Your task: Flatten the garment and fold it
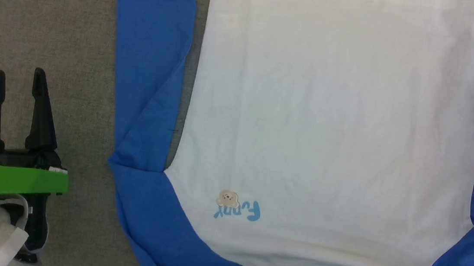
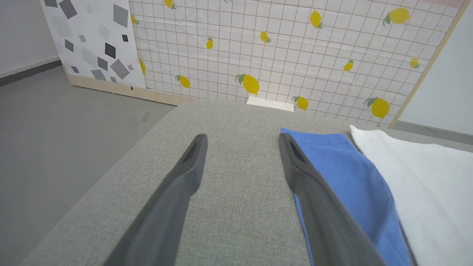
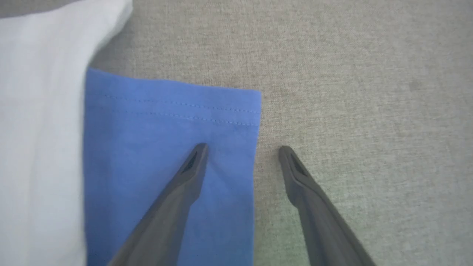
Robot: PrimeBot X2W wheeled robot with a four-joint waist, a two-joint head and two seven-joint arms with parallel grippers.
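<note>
Grey woven surface [image 1: 56, 24] underlies both arms. The left gripper [image 1: 19, 74] has its jaws wide apart and empty beside one blue sleeve [image 1: 151, 77]. The right gripper [image 3: 242, 149], equally open and empty, straddles the other sleeve [image 3: 166, 122] at its edge. The garment [image 1: 334, 116] lies flat between them.

The garment [image 1: 334, 116] lies flat on the padded surface [image 1: 56, 24], its neck opening at 6 o'clock and its hem toward 12. The left gripper [image 1: 19, 73] is at 8 o'clock, apart from the near sleeve [image 1: 151, 55]. The right gripper [image 3: 242, 147] is at 3 o'clock — one finger over the other sleeve [image 3: 166, 122], one over bare surface.
</note>
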